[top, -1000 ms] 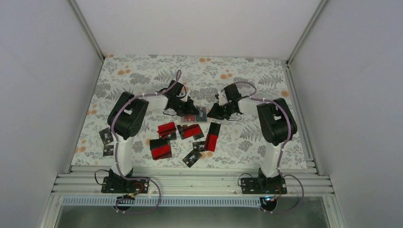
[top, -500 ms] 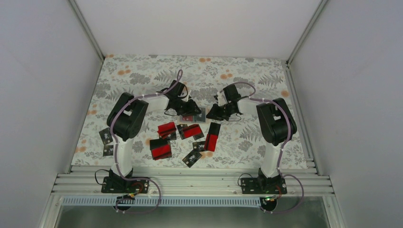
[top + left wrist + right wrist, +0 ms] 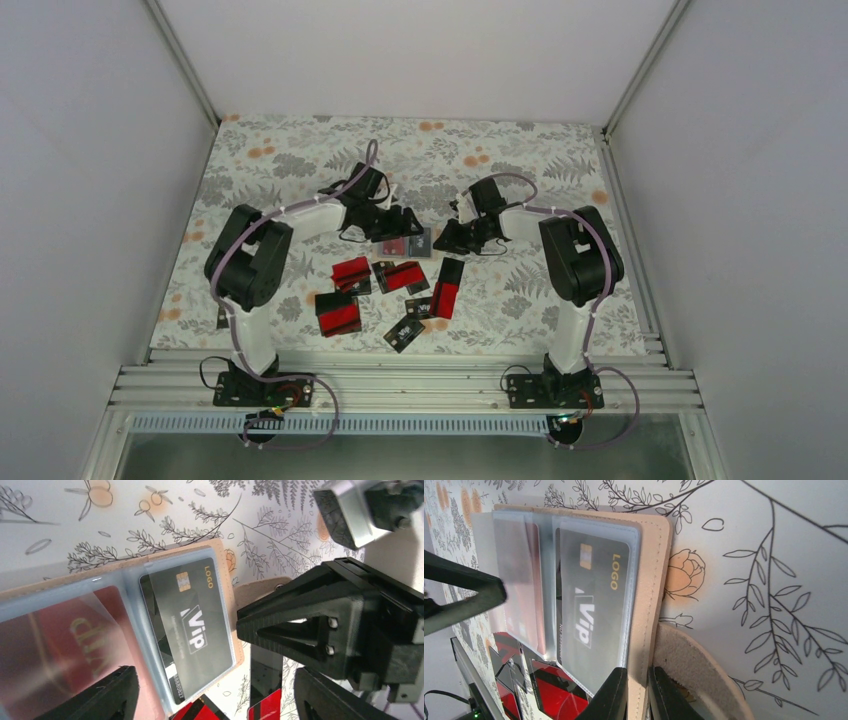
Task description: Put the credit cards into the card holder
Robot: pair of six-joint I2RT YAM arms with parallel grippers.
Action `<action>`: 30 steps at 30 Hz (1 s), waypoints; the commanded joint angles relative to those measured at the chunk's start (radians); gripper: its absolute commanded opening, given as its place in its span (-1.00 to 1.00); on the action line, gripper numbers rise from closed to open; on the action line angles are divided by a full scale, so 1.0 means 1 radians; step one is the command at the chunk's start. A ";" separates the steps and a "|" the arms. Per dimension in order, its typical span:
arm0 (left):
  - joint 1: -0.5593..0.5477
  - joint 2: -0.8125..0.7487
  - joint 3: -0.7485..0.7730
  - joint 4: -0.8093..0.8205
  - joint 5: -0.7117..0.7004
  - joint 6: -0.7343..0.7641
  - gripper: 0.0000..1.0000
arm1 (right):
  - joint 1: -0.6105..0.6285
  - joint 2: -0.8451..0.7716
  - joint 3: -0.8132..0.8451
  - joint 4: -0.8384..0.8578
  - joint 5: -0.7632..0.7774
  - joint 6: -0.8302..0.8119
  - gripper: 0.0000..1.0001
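**A:** Where's the card holder [image 3: 651, 580]?

**B:** It's lying open near the middle of the floral cloth [image 3: 540, 290], just at 12 o'clock of the loose cards [image 3: 400, 277]. The right claw [image 3: 639, 677], at its 3 o'clock, is pinched tight on the tan edge. The left claw [image 3: 212, 680] hangs over it from 11 o'clock, spread wide and gripping nothing.

**A:** Anything filed?

**B:** A black VIP card [image 3: 192, 630] in one clear sleeve and a red card [image 3: 75, 645] in the next.

**A:** What could go wrong?

**B:** I'd say that thin edge grip could let the holder swivel when a card is pushed in. The black card's end seems to be near the sleeve mouth, so a tug might slide it out. The loose cards also overlap, so one pick may lift two.
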 commanded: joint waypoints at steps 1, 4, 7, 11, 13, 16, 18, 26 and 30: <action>0.000 -0.084 -0.014 -0.051 -0.057 0.042 0.59 | 0.008 0.001 0.020 -0.043 0.020 -0.020 -0.73; 0.000 -0.134 -0.018 -0.080 -0.118 0.074 0.73 | 0.008 -0.011 0.026 -0.053 0.022 -0.022 -0.73; 0.000 -0.180 -0.018 -0.105 -0.188 0.108 0.77 | 0.007 -0.027 0.040 -0.069 0.022 -0.025 -0.73; 0.000 -0.245 -0.030 -0.134 -0.273 0.149 0.78 | 0.007 -0.053 0.066 -0.096 0.023 -0.030 -0.71; 0.000 -0.286 -0.044 -0.139 -0.304 0.165 0.78 | 0.007 -0.068 0.084 -0.118 0.022 -0.035 -0.70; 0.000 -0.342 -0.070 -0.149 -0.346 0.183 0.78 | 0.008 -0.098 0.109 -0.149 0.031 -0.044 -0.67; 0.000 -0.379 -0.092 -0.154 -0.361 0.196 0.78 | 0.007 -0.122 0.118 -0.168 0.046 -0.049 -0.64; -0.017 -0.541 -0.238 -0.167 -0.392 0.224 0.77 | 0.007 -0.248 0.049 -0.208 0.141 -0.051 -0.50; -0.033 -0.621 -0.324 -0.181 -0.419 0.201 0.77 | 0.007 -0.345 -0.033 -0.210 0.183 -0.031 -0.35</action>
